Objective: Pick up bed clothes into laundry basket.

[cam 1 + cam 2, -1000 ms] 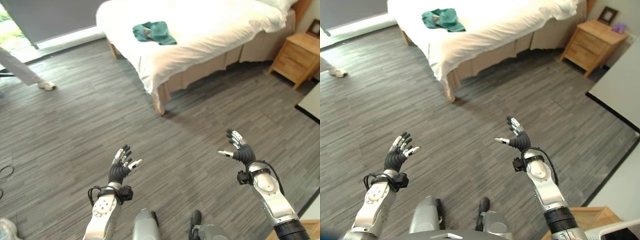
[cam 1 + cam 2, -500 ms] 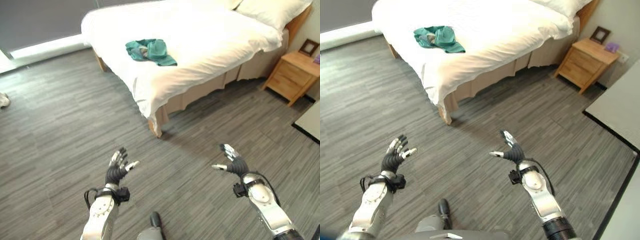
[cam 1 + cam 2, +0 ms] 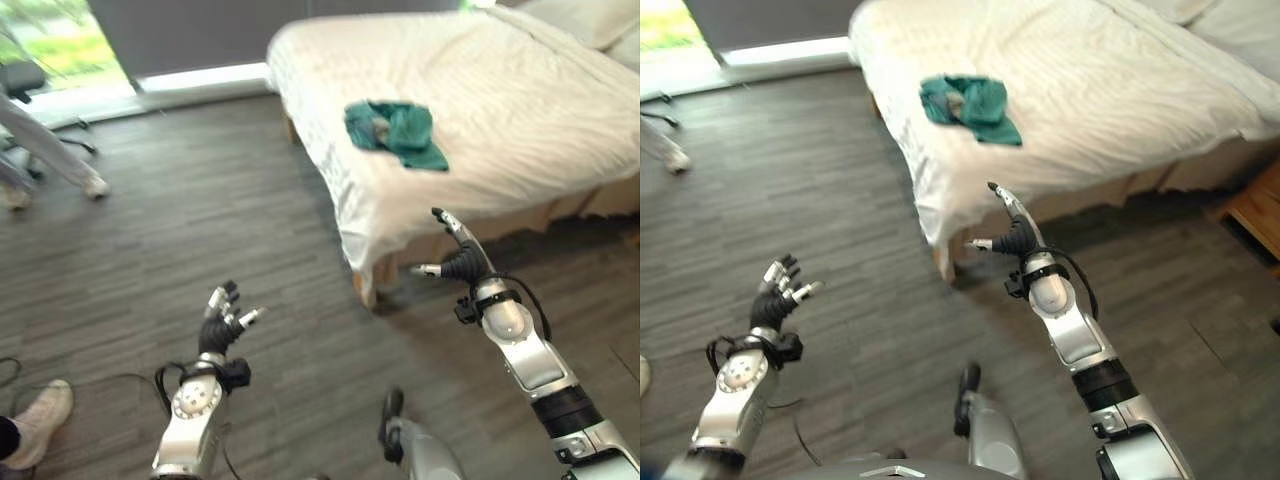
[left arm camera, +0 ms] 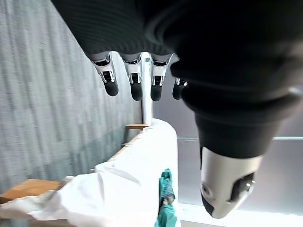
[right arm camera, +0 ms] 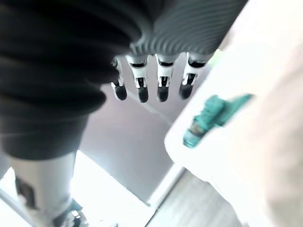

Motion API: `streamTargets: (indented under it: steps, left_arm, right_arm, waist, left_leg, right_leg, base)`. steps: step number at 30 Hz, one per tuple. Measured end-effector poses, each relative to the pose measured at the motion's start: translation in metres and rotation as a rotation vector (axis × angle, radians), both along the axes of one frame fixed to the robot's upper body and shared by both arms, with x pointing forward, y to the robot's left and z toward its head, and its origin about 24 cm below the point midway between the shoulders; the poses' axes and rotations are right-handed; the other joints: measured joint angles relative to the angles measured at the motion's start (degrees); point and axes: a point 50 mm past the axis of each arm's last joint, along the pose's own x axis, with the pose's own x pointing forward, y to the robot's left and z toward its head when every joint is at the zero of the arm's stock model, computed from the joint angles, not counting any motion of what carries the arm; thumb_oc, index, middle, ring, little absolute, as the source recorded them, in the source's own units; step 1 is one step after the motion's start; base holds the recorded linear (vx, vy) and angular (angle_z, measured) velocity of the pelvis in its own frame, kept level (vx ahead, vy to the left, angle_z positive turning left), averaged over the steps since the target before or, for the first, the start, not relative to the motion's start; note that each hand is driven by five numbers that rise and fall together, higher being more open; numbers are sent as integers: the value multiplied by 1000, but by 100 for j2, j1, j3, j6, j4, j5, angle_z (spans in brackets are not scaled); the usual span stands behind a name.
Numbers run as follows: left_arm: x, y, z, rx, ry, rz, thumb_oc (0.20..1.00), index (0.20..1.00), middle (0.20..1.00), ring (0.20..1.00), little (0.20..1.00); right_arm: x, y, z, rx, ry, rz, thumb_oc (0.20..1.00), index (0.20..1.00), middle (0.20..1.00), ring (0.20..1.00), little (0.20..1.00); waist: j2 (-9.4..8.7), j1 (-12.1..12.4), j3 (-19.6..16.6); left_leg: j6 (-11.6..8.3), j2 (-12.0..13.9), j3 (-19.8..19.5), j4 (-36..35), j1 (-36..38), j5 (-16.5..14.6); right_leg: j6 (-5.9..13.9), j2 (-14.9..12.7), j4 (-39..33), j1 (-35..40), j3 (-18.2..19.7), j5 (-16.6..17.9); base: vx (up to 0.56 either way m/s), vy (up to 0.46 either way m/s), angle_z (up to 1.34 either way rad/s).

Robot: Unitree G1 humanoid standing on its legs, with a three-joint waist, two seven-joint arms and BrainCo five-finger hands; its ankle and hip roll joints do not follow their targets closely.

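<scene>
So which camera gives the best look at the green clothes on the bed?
The left eye view: the green clothes lie whole and unblocked on the bed, near its foot. The right eye view shows much the same. Both wrist views catch them only as a small patch past the fingers.

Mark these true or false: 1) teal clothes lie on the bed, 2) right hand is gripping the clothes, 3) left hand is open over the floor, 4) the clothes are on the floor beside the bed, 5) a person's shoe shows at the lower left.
1) The teal clothes lie on the white bed. True.
2) The right hand grips the clothes. False: it is open and empty, short of the bed's near corner, apart from the clothes.
3) The left hand is open above the wood floor. True.
4) The clothes are on the floor. False: they sit on top of the bed, near its foot end.
5) A person's shoe shows at the lower left. True.
</scene>
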Motion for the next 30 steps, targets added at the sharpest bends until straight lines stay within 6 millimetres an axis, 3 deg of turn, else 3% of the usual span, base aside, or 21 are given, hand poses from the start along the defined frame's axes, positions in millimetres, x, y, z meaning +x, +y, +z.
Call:
streamTargets:
  steps: [1, 3, 4, 5, 6, 8, 9, 11, 13, 15, 16, 17, 19, 20, 21, 23, 24, 25, 26, 28, 30]
  left_arm:
    - [7, -4, 4, -14, -25, 1, 1000, 1000, 1000, 1000, 1000]
    - [10, -3, 8, -4, -40, 3, 1000, 1000, 1000, 1000, 1000]
    - [14, -3, 11, 2, -54, -1, 1000, 1000, 1000, 1000, 1000]
    - [16, -2, 13, 5, -64, 1, 1000, 1000, 1000, 1000, 1000]
    - [14, -1, 12, 10, -58, 1, 1000, 1000, 1000, 1000, 1000]
    - [7, 4, 5, 12, -31, 21, 1000, 1000, 1000, 1000, 1000]
    - [7, 6, 3, 14, -20, 29, 1000, 1000, 1000, 1000, 1000]
    - [5, 8, -1, 13, -2, 39, 1000, 1000, 1000, 1000, 1000]
    - [6, 10, -6, 12, 18, 44, 1000, 1000, 1000, 1000, 1000]
    - [10, 11, -1, 21, 1, 39, 1000, 1000, 1000, 1000, 1000]
    - [13, 12, 1, 29, -2, 39, 1000, 1000, 1000, 1000, 1000]
    - [16, 15, 2, 49, 4, 31, 1000, 1000, 1000, 1000, 1000]
    - [21, 19, 6, 87, 5, 15, 1000, 1000, 1000, 1000, 1000]
    - [22, 21, 8, 110, 6, -1, 1000, 1000, 1000, 1000, 1000]
    - [24, 24, 13, 132, -1, -15, 1000, 1000, 1000, 1000, 1000]
    - [28, 29, 22, 161, -26, -18, 1000, 1000, 1000, 1000, 1000]
    - [30, 33, 27, 172, -42, -13, 1000, 1000, 1000, 1000, 1000]
    - [33, 38, 36, 172, -74, -13, 1000, 1000, 1000, 1000, 1000]
    - [33, 40, 37, 167, -75, -9, 1000, 1000, 1000, 1000, 1000]
    - [27, 43, 32, 165, -53, -5, 1000, 1000, 1000, 1000, 1000]
    - [21, 49, 33, 194, -40, -8, 1000, 1000, 1000, 1000, 1000]
  right_arm:
    - [13, 3, 16, -50, -48, -10, 1000, 1000, 1000, 1000, 1000]
    - [13, 4, 24, -41, -96, -16, 1000, 1000, 1000, 1000, 1000]
    - [13, 2, 25, -41, -102, -28, 1000, 1000, 1000, 1000, 1000]
    - [15, 1, 22, -43, -95, -39, 1000, 1000, 1000, 1000, 1000]
    - [16, 1, 18, -52, -78, -44, 1000, 1000, 1000, 1000, 1000]
    - [18, 0, 4, -101, -35, -56, 1000, 1000, 1000, 1000, 1000]
    - [20, -1, -4, -123, -6, -70, 1000, 1000, 1000, 1000, 1000]
    - [21, -3, -23, -159, 67, -86, 1000, 1000, 1000, 1000, 1000]
    - [23, -17, -50, -253, 174, -145, 1000, 1000, 1000, 1000, 1000]
    - [23, -28, -58, -274, 216, -188, 1000, 1000, 1000, 1000, 1000]
    - [28, -31, -63, -318, 235, -208, 1000, 1000, 1000, 1000, 1000]
    - [32, -32, -71, -360, 279, -228, 1000, 1000, 1000, 1000, 1000]
    - [35, -30, -77, -406, 320, -229, 1000, 1000, 1000, 1000, 1000]
    - [40, -33, -72, -415, 313, -242, 1000, 1000, 1000, 1000, 1000]
    - [50, -38, -58, -431, 290, -268, 1000, 1000, 1000, 1000, 1000]
    - [62, -47, -28, -432, 212, -309, 1000, 1000, 1000, 1000, 1000]
    - [68, -49, -17, -442, 188, -327, 1000, 1000, 1000, 1000, 1000]
    - [81, -51, 6, -469, 149, -356, 1000, 1000, 1000, 1000, 1000]
    - [86, -50, 17, -463, 130, -369, 1000, 1000, 1000, 1000, 1000]
    - [90, -46, 33, -454, 89, -365, 1000, 1000, 1000, 1000, 1000]
    - [90, -43, 28, -455, 102, -357, 1000, 1000, 1000, 1000, 1000]
  waist:
    - [-32, 156, 45]
    - [-100, 261, 89]
    - [-214, 247, 151]
    - [-301, 267, 193]
    - [-318, 281, 206]
    - [-156, 274, 271]
    - [-108, 263, 269]
    - [-126, 297, 278]
    - [-99, 284, 265]
    - [-70, 304, 245]
    - [62, 358, 278]
    - [146, 479, 342]
    - [121, 476, 356]
    - [82, 398, 351]
    - [64, 413, 352]
    - [61, 427, 380]
    - [64, 438, 399]
    - [38, 492, 460]
    - [30, 514, 512]
    - [-68, 637, 517]
    - [-316, 783, 502]
  left_leg:
    - [-301, 458, 54, 2731, -1394, 622]
    - [-372, 800, 46, 3389, -2072, 612]
    - [-336, 890, 208, 3201, -2231, 635]
    - [-284, 948, 420, 2545, -2263, 641]
    - [-189, 992, 596, 1264, -2159, 708]
    - [-60, 1185, 897, -1181, -1812, 1045]
    - [-68, 1256, 1044, -1701, -1726, 1198]
    - [-57, 1240, 1183, -1905, -1769, 1503]
    - [53, 1059, 1181, -1850, -1654, 1589]
    - [256, 830, 1160, -1901, -1508, 1730]
    - [351, 785, 1298, -1916, -1320, 1743]
    - [604, 864, 1206, -2006, -1168, 1976]
    - [650, 874, 997, -2086, -1035, 1929]
    - [672, 771, 881, -2150, -1023, 1926]
    - [714, 672, 836, -2142, -1064, 1895]
    - [693, 537, 585, -2178, -1087, 1878]
    - [661, 510, 410, -2197, -1092, 1854]
    - [617, 490, 89, -2248, -1099, 1777]
    - [613, 465, 35, -2247, -1106, 1780]
    - [493, 367, -75, -2245, -1051, 1684]
    - [313, 243, -100, -2254, -905, 1549]
  right_leg:
    - [-134, 168, -257, 203, 74, -53]
    - [-88, 378, -568, 579, 108, -104]
    - [-60, 419, -777, 788, 140, -123]
    - [73, 475, -1056, 975, 194, -102]
    - [324, 554, -1272, 1173, 146, -173]
    - [325, 795, -1311, 1466, -2, -216]
    - [358, 892, -1363, 1577, -58, -242]
    - [369, 929, -1454, 1756, -92, -339]
    - [327, 924, -1625, 2112, -219, -493]
    - [539, 917, -1589, 2199, -260, -665]
    - [784, 944, -924, 1988, -241, -1001]
    - [801, 847, 191, 1563, -343, -1271]
    - [788, 275, 2085, 646, -695, -1478]
    - [824, -166, 2343, 410, -845, -1711]
    - [891, -524, 2081, 202, -838, -1707]
    - [1125, -826, 1054, 70, -536, -1497]
    - [1276, -748, 265, 162, -361, -1276]
    - [1323, -443, -1168, 257, -48, -822]
    - [1298, -416, -1593, 214, -27, -574]
    - [1263, -512, -1670, -34, -276, 45]
    - [1234, -638, -1643, 46, -310, 119]
  base:
    - [198, -80, -36]
    - [264, 93, -40]
    - [326, 230, -17]
    - [291, 267, -32]
    - [329, 338, -51]
    - [252, 319, -44]
    - [227, 253, -19]
    - [267, 187, -9]
    - [170, 98, 18]
    - [221, 141, 21]
    - [238, 115, -12]
    - [116, 63, -24]
    - [84, 11, 15]
    - [172, -30, 59]
    - [129, -27, 64]
    - [246, -63, 72]
    - [341, -121, 116]
    - [194, -84, 106]
    - [190, -89, 88]
    - [148, -34, 59]
    - [173, -36, 34]
